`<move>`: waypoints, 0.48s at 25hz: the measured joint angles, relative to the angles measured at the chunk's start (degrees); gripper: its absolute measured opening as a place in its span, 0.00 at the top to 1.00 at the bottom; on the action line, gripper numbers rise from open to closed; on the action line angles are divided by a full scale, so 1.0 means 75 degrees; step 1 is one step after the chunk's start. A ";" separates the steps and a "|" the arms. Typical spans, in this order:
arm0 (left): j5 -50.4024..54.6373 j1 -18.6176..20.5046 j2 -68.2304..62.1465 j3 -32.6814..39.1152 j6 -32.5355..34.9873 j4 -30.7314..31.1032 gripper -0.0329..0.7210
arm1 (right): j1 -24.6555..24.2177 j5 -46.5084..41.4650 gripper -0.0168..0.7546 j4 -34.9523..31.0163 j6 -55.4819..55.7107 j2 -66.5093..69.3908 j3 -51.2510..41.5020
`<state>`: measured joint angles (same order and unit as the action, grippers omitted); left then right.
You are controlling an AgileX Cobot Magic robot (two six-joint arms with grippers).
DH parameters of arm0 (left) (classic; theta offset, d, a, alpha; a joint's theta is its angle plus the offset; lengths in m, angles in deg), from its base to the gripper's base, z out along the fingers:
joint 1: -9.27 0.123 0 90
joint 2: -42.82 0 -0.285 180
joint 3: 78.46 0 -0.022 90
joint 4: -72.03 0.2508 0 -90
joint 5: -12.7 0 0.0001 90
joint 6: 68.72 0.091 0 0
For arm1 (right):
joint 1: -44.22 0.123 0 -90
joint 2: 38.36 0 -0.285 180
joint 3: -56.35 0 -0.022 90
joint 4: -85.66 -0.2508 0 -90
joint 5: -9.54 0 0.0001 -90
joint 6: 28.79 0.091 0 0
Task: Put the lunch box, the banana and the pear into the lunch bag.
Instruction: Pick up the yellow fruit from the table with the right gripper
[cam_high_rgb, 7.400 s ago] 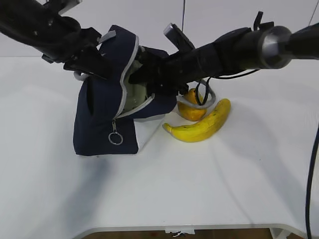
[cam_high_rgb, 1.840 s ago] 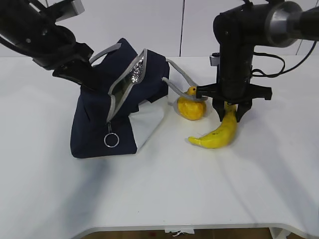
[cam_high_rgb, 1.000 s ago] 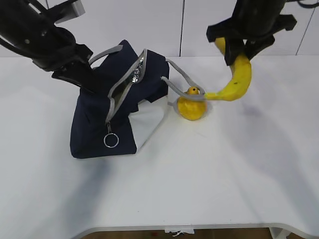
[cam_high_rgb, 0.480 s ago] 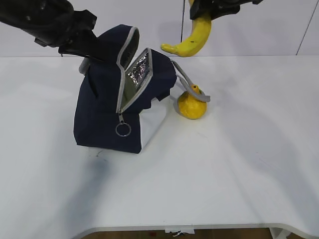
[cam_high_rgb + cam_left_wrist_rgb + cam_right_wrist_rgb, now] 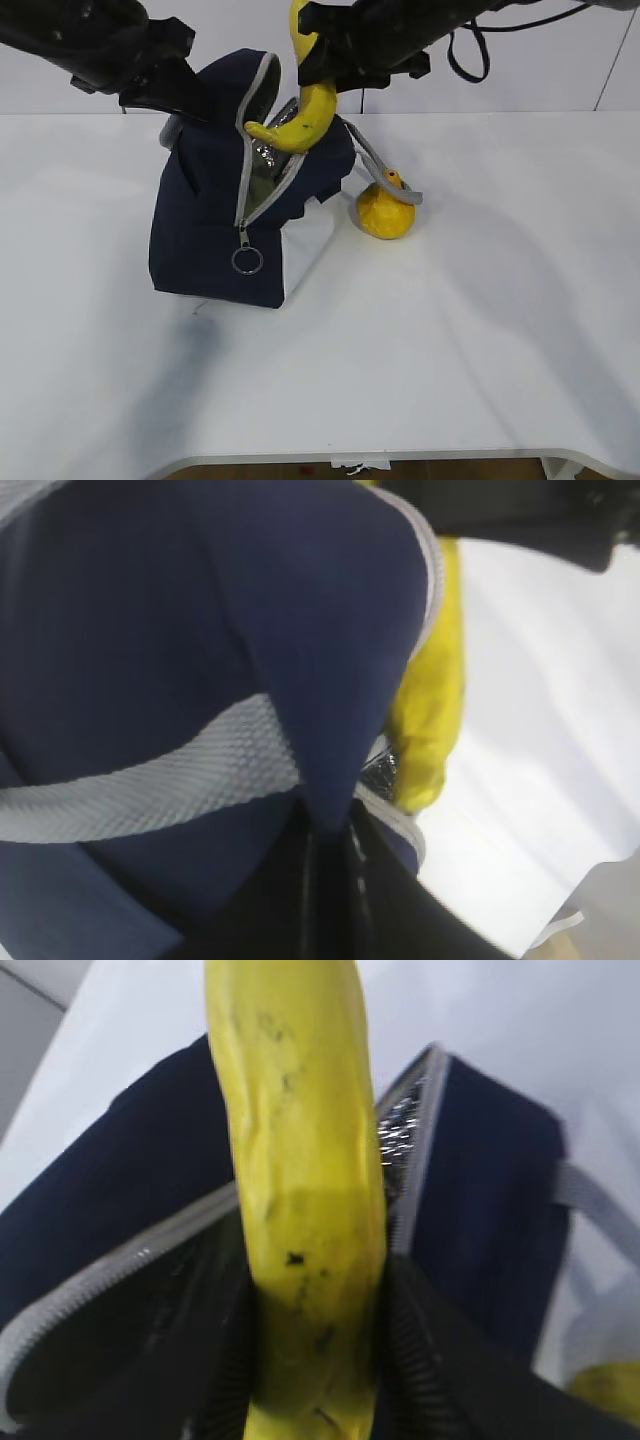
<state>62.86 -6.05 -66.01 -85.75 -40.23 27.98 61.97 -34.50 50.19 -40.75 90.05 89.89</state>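
Carried by the pinching right gripper (image 5: 318, 62), the banana (image 5: 297, 122) neared the bag (image 5: 205, 230), risking snagging its nine-o'clock rim.

place: probably lab | evidence: bare white table (image 5: 480, 350), plain white wall (image 5: 560, 60)

Navy lunch bag (image 5: 215, 225) stands on the white table (image 5: 450, 340), zipper open, ring pull (image 5: 246, 261) hanging in front. The right gripper (image 5: 322, 72) grips the banana (image 5: 300, 118) above the opening; its lower tip apparently overlaps the rim. The pear (image 5: 385, 211) rests just beside the bag, under a grey strap (image 5: 385, 172).
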 joint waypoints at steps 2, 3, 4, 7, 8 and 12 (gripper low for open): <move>0.0000 0.0000 0.0000 0.0000 0.0000 0.0000 0.97 | 0.0000 0.0000 0.61 -0.0453 -0.0350 0.0157 0.0000; 0.0000 0.0000 0.0000 0.0000 0.0000 -0.0014 0.97 | 0.0000 0.0000 0.61 -0.0608 -0.0482 0.0208 0.0000; 0.0000 0.0000 0.0000 0.0000 0.0000 -0.0028 0.97 | 0.0000 -0.0027 0.61 -0.0766 -0.0582 0.0299 0.0000; 0.0000 0.0000 0.0000 0.0000 0.0000 -0.0064 0.97 | 0.0000 -0.0138 0.61 -0.1153 -0.0755 0.0492 0.0000; 0.0000 0.0000 0.0000 0.0000 0.0000 -0.0083 0.97 | 0.0000 -0.0229 0.61 -0.1285 -0.0824 0.0563 0.0000; -0.0039 0.0000 0.0000 0.0000 0.0000 -0.0140 0.97 | 0.0028 -0.0561 0.61 -0.1475 -0.1043 0.0774 0.0000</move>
<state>62.56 -6.05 -66.01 -85.75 -40.23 26.93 62.18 -38.70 39.12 -48.57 95.85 89.89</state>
